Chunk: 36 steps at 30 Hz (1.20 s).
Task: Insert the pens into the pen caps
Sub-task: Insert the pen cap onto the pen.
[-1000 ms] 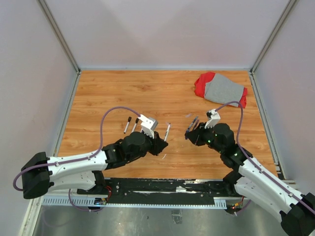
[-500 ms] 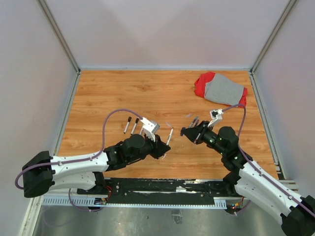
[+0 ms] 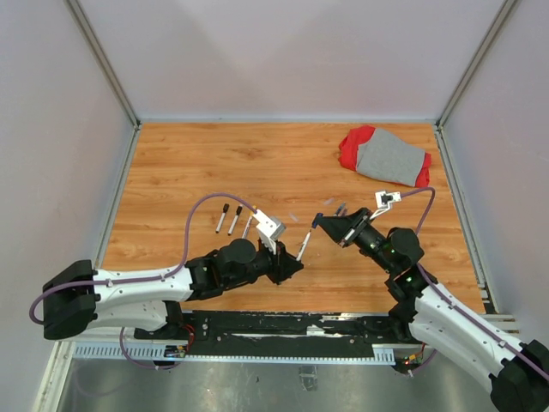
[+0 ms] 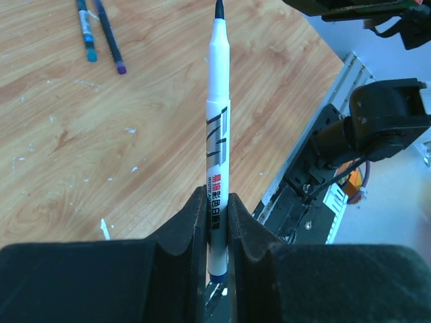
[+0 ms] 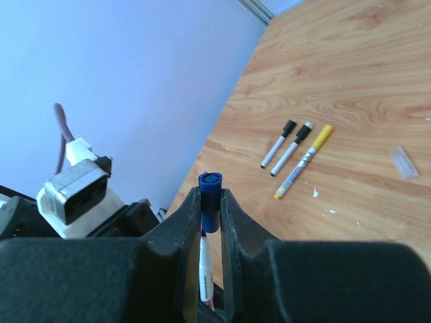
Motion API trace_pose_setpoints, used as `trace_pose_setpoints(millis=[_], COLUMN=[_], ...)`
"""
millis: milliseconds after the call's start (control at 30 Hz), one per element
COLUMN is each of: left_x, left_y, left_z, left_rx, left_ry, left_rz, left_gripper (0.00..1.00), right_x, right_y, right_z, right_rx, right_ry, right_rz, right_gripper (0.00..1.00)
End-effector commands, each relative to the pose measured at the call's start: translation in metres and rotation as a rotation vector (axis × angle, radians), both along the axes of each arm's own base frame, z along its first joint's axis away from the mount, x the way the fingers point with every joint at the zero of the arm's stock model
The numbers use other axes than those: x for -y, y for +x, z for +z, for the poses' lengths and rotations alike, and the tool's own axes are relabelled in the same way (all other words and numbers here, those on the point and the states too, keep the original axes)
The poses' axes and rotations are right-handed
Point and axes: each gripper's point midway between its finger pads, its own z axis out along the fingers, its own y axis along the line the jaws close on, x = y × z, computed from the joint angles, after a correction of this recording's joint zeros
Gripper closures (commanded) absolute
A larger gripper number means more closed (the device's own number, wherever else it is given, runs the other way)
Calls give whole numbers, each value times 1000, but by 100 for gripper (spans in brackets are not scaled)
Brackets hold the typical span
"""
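Top external view: a wood table (image 3: 171, 163) with a red-grey cloth (image 3: 386, 156) at its far right. Above mid-table the left fingers (image 4: 192, 222) pinch a white pen (image 4: 217, 101), its bare tip just beside the blue cap (image 5: 210, 195) pinched by the right fingers (image 5: 182, 229); contact unclear. Three pens (image 5: 291, 149) lie on the table's left

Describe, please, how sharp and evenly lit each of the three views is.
Top external: soft, even light, no glare, the table sharp throughout. Left wrist: the pen is crisp, its print legible, though the black fingers of the left hand show little detail. Right wrist: the blue cap is sharp; the wall behind carries a blue cast.
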Motion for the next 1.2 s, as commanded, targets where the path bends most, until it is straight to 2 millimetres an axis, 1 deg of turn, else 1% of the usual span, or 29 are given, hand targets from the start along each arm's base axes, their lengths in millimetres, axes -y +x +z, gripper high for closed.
trace_pose_setpoints(millis=[0,100,267,633,1167], left_x=[16,18,18,14,13], left_y=[-9,-10,-10,-7,-7], left_z=[23,23,24,26,27], left_rx=[54,55,59,64,68], left_ry=[-76,-79,-81,-83,-85], left_rz=[-75,-83,-81,-56,-56], left_gripper=[100,100,100,100,99], right_x=[3,2,2,11,7], right_y=[-4,-7,-9,-11,-11], right_z=[36,40,35,33,23], right_rx=[110,127,115,118,82], right_ry=[124,139,132,97,58], right_rz=[10,27,33,-8,13], right_gripper=[99,99,99,99,99])
